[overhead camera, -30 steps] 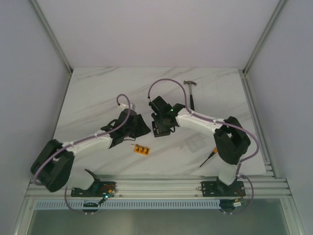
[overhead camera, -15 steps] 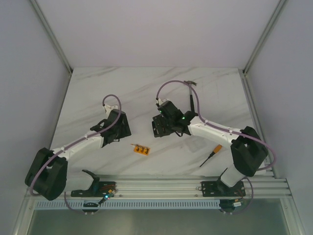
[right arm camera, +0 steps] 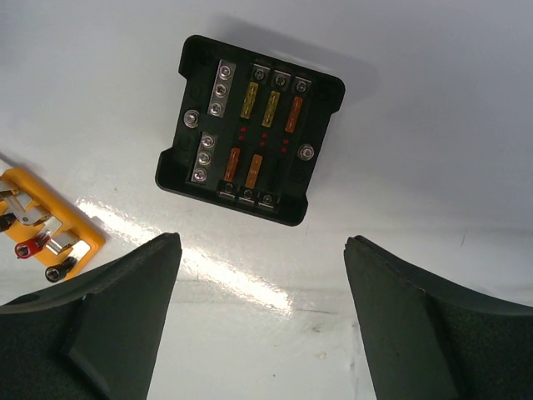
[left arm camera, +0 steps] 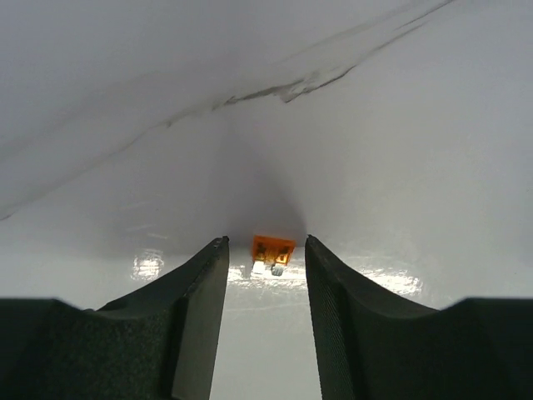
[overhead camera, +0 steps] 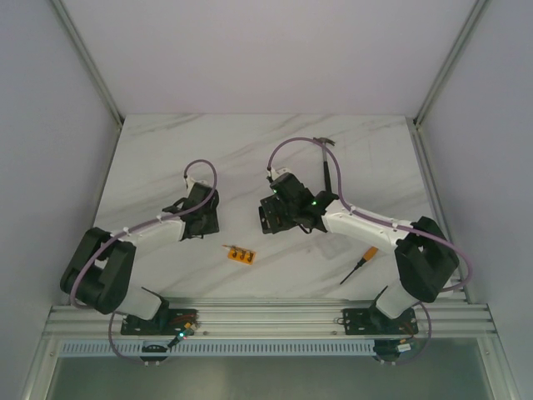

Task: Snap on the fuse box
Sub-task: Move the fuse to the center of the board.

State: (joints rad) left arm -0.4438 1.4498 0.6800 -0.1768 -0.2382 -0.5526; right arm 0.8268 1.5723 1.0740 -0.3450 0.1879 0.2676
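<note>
The fuse box (right arm camera: 250, 129) is a black square box lying flat on the white table, with yellow and orange fuses in its top slots. My right gripper (right arm camera: 262, 240) hovers just short of it, open wide, holding nothing. From above, the fuse box (overhead camera: 266, 222) peeks out from under the right gripper (overhead camera: 276, 213). My left gripper (left arm camera: 265, 242) is low over the table and open. A small loose orange fuse (left arm camera: 272, 252) lies just beyond its fingertips (left arm camera: 218, 246), touching neither. From above, the left gripper (overhead camera: 203, 220) sits left of the box.
A flat orange strip with dark dots (overhead camera: 242, 254) lies near the front between the arms, and the orange strip (right arm camera: 42, 229) also shows left of the right fingers. A hammer (overhead camera: 326, 162) lies behind the right arm. An orange-handled screwdriver (overhead camera: 360, 265) lies at the front right.
The right gripper has opened wide above the fuse box and its arm has stretched out to the right. The left gripper has pulled leftward, away from the box, and dropped low over the table.
</note>
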